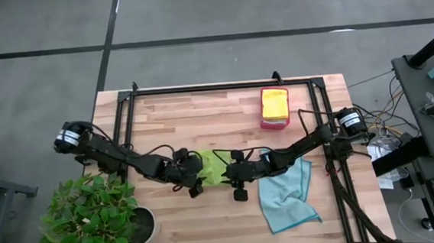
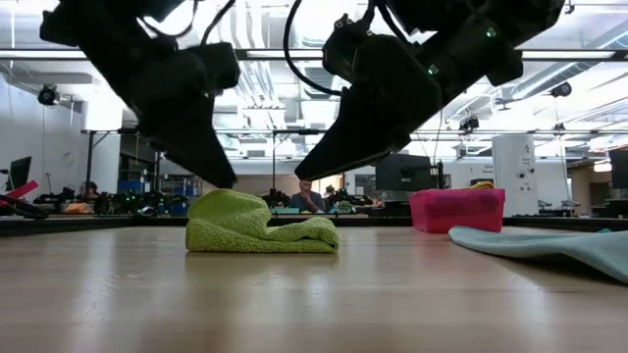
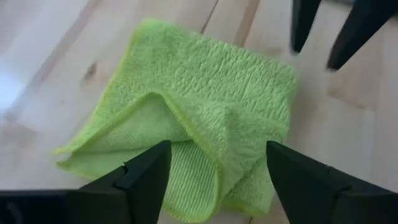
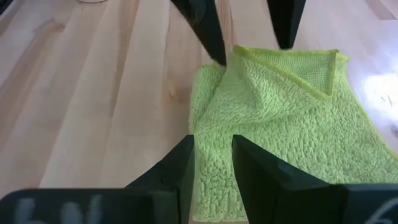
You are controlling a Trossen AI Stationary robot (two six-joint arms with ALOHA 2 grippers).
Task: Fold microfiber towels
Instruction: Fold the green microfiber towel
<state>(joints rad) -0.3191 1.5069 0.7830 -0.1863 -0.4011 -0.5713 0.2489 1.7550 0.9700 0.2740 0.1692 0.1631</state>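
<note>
A lime green towel (image 1: 214, 168) lies folded on the wooden table, with a raised hump at its left end (image 2: 231, 208). My left gripper (image 3: 214, 180) is open just over that end, one finger on either side of a turned-up fold (image 3: 186, 134). My right gripper (image 4: 213, 165) is open by a narrow gap and hangs above the towel's right end (image 2: 312, 230), clear of it. A light blue towel (image 1: 287, 193) lies spread out to the right. A yellow towel (image 1: 275, 102) lies on the pink tray (image 1: 275, 123). My left gripper comes slanting down from the table's left. One fingertip (image 2: 227, 182) stands right at the top of the green towel's hump. I cannot tell whether it touches the cloth.
A potted plant (image 1: 93, 214) stands at the table's near left corner. A black frame rail (image 1: 222, 87) runs along the far edge and down both sides. Bare table shows at the far left and along the near edge. People sit in the room beyond the table.
</note>
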